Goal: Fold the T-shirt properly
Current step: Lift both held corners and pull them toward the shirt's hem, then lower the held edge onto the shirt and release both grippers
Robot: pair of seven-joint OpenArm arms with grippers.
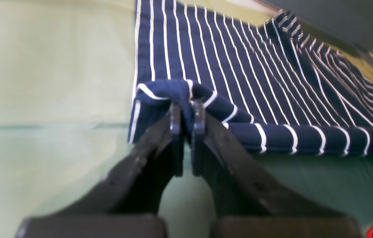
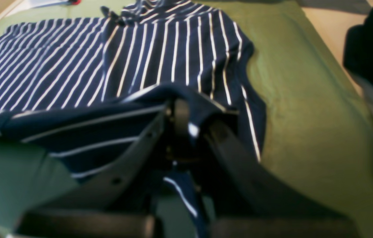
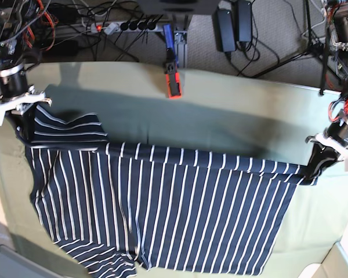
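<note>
shirt: the big dark navy short-sleeved T-shirt with thin white stripes (image 3: pixel 162 208) lay spread on the plain olive-green table cloth (image 3: pixel 232 121), filling the lower middle and lower left of the base view

long axis: it ran left to right across the base frame, sleeve end at the left, hem end at the right

left gripper: the left gripper (image 1: pixel 186 112) was clamped on a bunched corner of the shirt at the centre of its wrist frame; in the base view that corner sat at the right edge, a bit lifted off the cloth

right gripper: the right gripper (image 2: pixel 186 129) was pinched tight on a fold of striped fabric at the middle of its wrist frame; in the base view it sat at the upper left, by the sleeve

key relation: both held corners lay on the shirt's upper edge in the base view, so the whole body hung toward the bottom of the frame from both grippers, and neither arm was really nearer

next move, my guess: carry that upper edge down-frame over the body, both arms together

not sure: the right wrist view was pretty blurry, so I couldn't tell if it had the sleeve or the shoulder
</note>
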